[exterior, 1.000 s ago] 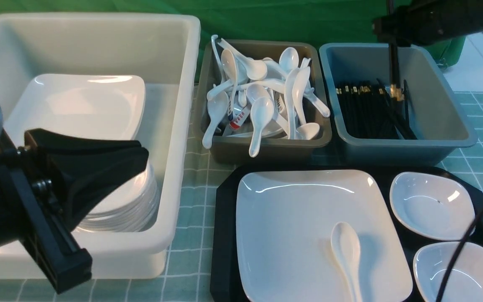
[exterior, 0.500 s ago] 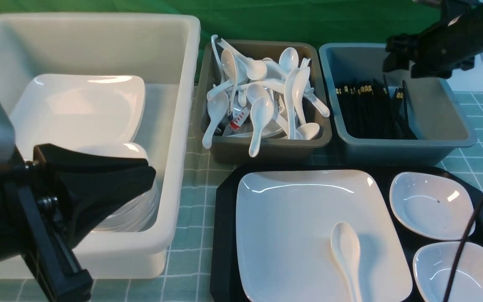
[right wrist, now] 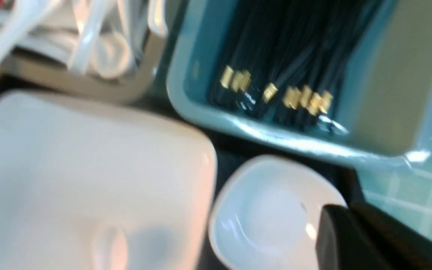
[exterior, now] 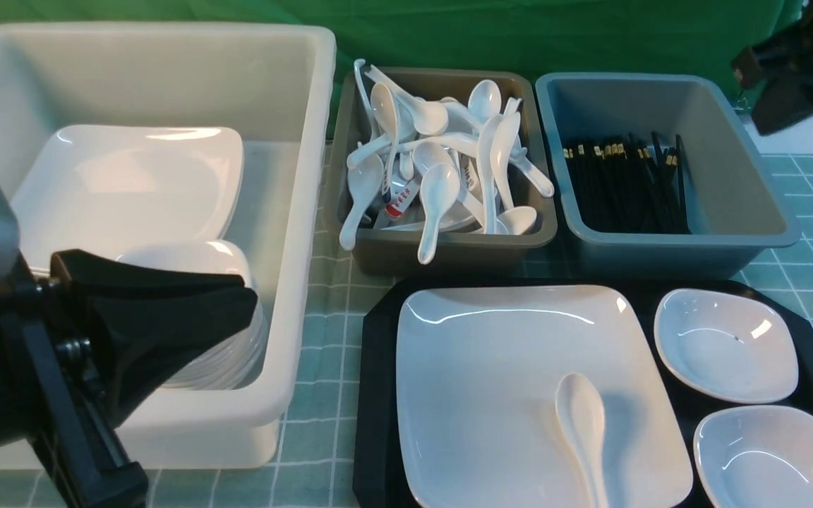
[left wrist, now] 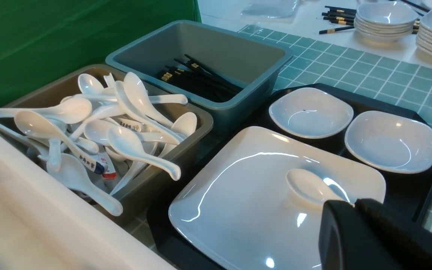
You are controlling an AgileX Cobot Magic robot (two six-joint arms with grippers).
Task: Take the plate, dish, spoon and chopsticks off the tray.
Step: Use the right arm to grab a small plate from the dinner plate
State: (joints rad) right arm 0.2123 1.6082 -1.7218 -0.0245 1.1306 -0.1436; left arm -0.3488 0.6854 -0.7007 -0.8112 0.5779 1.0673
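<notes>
The black tray holds the large white square plate, and the white spoon lies on that plate near its front. Two small white dishes sit on the tray's right side. Black chopsticks with gold bands lie in the blue-grey tub behind the tray. My left gripper hangs shut and empty over the white tub; its wrist view shows the tips in front of the spoon. My right gripper is high at the far right, shut and empty.
A big white tub on the left holds stacked square plates and a stack of small dishes. A brown tub full of white spoons stands behind the tray. Beyond the tubs, the left wrist view shows more stacked dishes.
My right gripper let the chopsticks drop into the blue-grey tub, then drew away up and to the right and shut. The left gripper barely shifted.
</notes>
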